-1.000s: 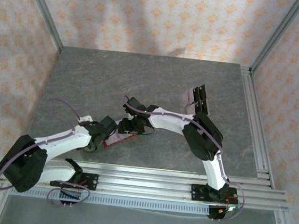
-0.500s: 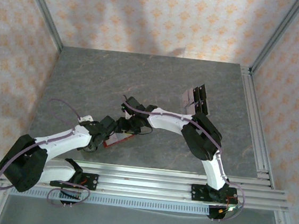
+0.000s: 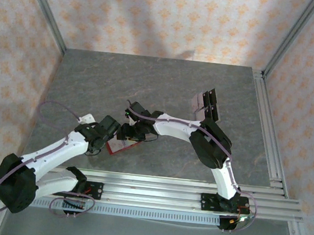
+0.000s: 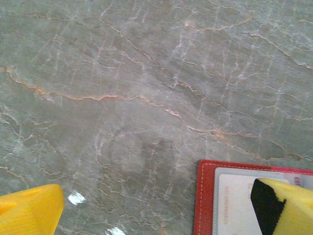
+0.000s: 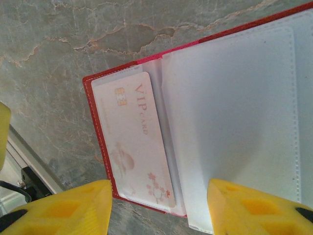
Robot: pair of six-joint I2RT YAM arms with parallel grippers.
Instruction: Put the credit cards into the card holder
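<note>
The card holder (image 5: 230,93) lies open and flat on the grey stone table (image 3: 149,88), near its front middle; it is red-edged with white stitching and a pale lining; one pale card (image 5: 132,142), printed "VIP card" with pink blossoms, sits in its left pocket. The right gripper (image 5: 159,208) hovers over it, its yellow fingers partly apart and gripping nothing; the left gripper (image 4: 156,208) stands spread wide, empty, one finger over the holder's corner. More credit cards (image 3: 205,104) lie well apart, far right.
</note>
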